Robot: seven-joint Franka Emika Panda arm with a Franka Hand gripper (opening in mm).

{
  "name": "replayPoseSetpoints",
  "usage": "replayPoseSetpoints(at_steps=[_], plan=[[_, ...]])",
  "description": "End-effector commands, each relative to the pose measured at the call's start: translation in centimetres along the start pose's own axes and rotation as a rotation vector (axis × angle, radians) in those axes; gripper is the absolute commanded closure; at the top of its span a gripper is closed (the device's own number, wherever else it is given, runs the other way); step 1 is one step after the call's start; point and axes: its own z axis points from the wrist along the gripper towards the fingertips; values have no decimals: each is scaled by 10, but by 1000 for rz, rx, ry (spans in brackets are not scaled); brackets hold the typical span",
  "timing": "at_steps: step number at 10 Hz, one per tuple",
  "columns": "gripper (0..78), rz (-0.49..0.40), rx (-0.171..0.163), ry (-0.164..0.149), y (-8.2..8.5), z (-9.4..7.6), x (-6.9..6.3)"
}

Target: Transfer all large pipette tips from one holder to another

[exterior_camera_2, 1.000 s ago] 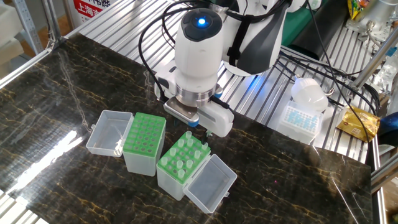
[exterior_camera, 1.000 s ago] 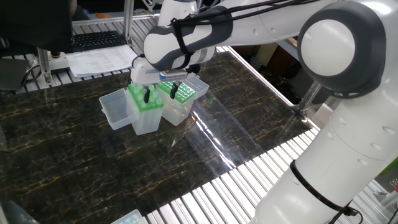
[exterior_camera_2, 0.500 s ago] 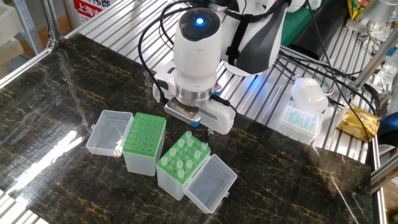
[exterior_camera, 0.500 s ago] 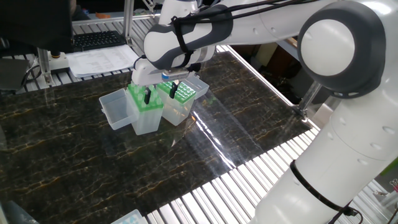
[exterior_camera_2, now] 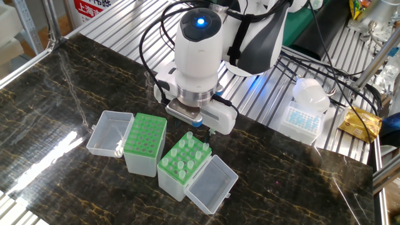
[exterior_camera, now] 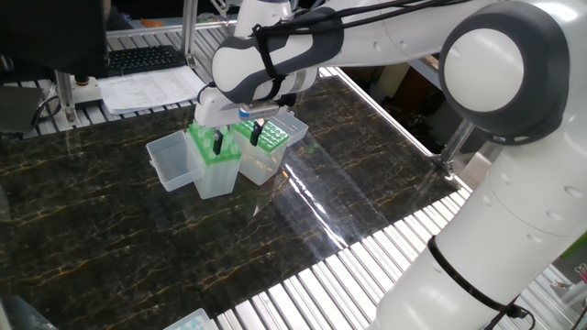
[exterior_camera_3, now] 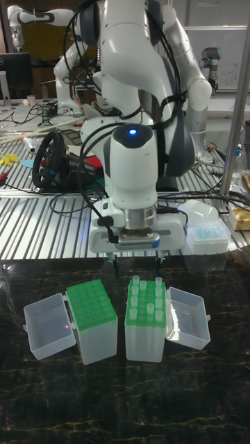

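Several large pipette tips [exterior_camera_3: 146,292] stand upright in the right-hand green-topped holder [exterior_camera_3: 145,340]; they also show as pale cones, the tips [exterior_camera_2: 187,154]. The left holder [exterior_camera_3: 94,310] has a green plate of holes with no tips showing in them, the same holder [exterior_camera_2: 145,134]. My gripper [exterior_camera_3: 138,267] hangs just above the far end of the tip-filled holder, open, its two dark fingers [exterior_camera_3: 162,263] spread about as wide as the rack. Nothing shows between them. From the other side the gripper [exterior_camera: 238,139] hovers over both racks.
Each holder has a clear hinged lid lying open beside it: the left lid [exterior_camera_2: 108,132] and the right lid [exterior_camera_2: 213,184]. A white box of small blue tips [exterior_camera_2: 302,120] sits on the slatted bench behind. The dark marble tabletop [exterior_camera_2: 56,106] surrounds the racks.
The gripper has edged very slightly sideways above the tip-filled holder and then held still. Holders, lids and tips have not moved.
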Motion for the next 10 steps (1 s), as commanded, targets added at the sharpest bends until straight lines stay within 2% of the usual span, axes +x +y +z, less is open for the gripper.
replayPoseSetpoints(at_steps=[1, 5, 10], plan=[[3, -102, 23, -5, -1, -7, 0], [3, -151, 23, -1, 0, -4, -1], [3, -158, 19, -3, 0, 3, -4]])
